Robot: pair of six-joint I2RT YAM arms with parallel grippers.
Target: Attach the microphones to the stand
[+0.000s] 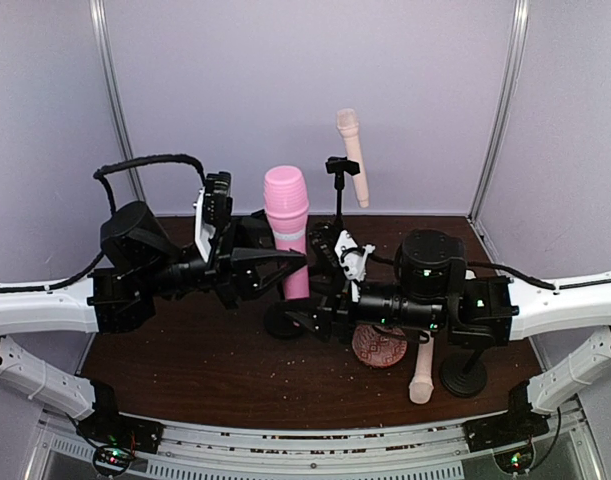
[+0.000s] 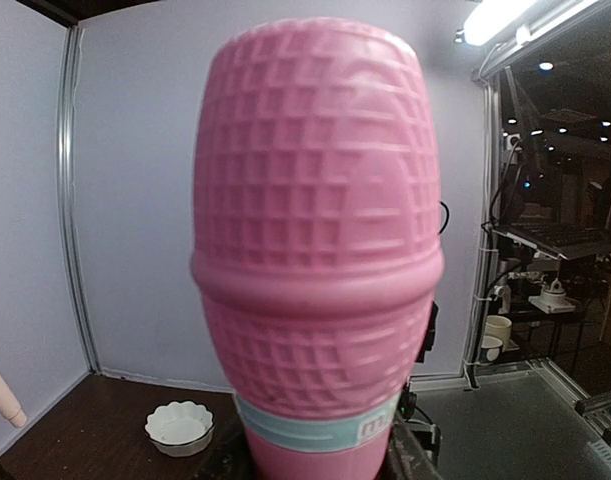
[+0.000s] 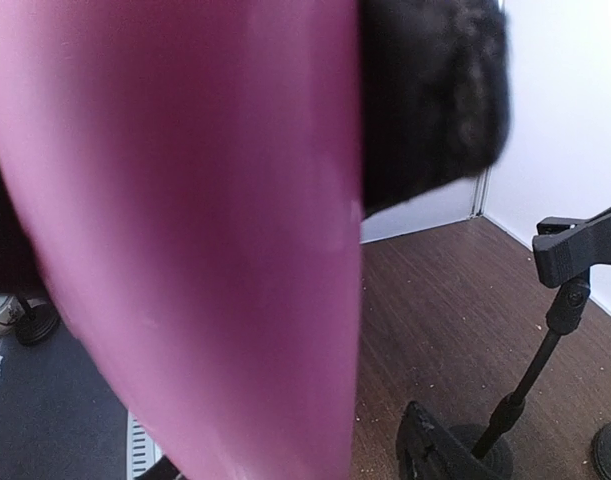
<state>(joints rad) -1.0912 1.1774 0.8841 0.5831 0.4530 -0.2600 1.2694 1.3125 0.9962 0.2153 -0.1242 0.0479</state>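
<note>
As the pink microphone [image 2: 315, 250] fills wrist views, overhead shows a dish [image 1: 378, 346].

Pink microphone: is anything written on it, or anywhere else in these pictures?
"m": on the pale band around the pink microphone, left wrist view; whatever follows is cut off at the edge.
No other words, numbers or signs can be read in any view.

text: partial "m" | on: pink microphone [image 2: 315, 250] pale band [image 2: 305, 436] | rest hidden
</note>
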